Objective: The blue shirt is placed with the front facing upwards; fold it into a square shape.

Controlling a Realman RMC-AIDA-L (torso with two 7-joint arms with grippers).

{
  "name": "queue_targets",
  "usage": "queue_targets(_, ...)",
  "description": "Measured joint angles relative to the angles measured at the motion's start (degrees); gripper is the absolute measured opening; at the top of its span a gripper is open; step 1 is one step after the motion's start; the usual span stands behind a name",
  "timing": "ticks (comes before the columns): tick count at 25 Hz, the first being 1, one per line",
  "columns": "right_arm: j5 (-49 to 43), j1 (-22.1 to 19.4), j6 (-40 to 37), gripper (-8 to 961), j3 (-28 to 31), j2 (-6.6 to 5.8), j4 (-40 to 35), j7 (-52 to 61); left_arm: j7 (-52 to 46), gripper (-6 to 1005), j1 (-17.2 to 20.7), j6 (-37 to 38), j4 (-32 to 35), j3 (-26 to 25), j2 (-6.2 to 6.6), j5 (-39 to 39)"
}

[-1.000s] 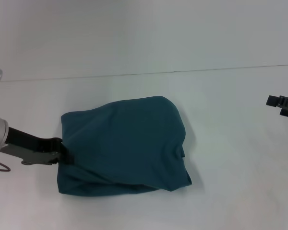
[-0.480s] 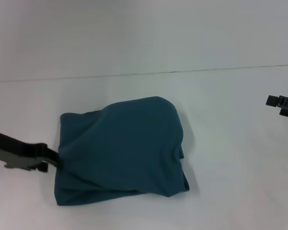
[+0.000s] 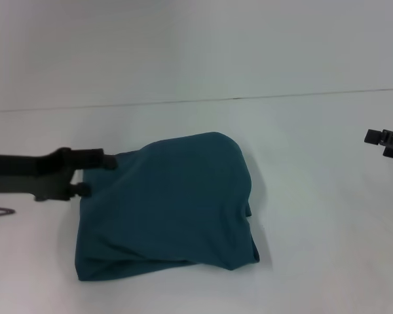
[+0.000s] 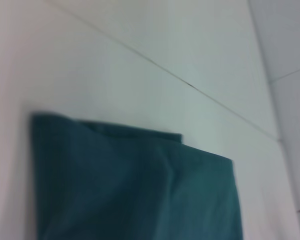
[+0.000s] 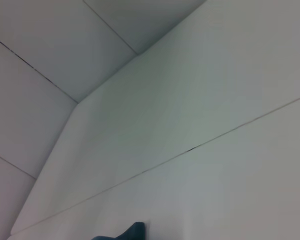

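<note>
Now left gripper level at the blue shirt's far-left corner (jaws' state unclear).

The blue shirt looks like soft matt cloth, gently creased. Beside its edge my left gripper is matt black, hard-looking. The table under it is smooth, white, matt.

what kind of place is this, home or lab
Probably a lab or test bench: a bare white table made of seamed panels, one folded blue shirt alone, and the left tool at the shirt's edge.
</note>
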Motion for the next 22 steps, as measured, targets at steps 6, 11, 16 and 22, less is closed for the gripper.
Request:
queue_targets(6, 0.0, 0.0, 0.3, 927, 0.0, 0.01, -0.1, 0.0, 0.9, 922, 0.6, -5.7, -9.0, -2.7, -1.39, -2.3)
queue_targets(11, 0.0, 0.1, 0.4, 927, 0.0, 0.03, -0.1, 0.0, 1.8, 934, 1.2, -9.4, -11.0, -3.3, -1.50, -2.6)
queue_targets(16, 0.0, 0.4, 0.4, 927, 0.0, 0.04, 0.0, 0.0, 2.3, 934, 1.3, -10.0, -13.5, -2.9, -1.20, -1.5)
queue_targets(22, 0.0, 0.5, 0.6, 927, -0.1, -0.02, 0.0, 0.5, 4.0, 934, 1.5, -8.6, -13.5, -2.9, -0.99, -1.8)
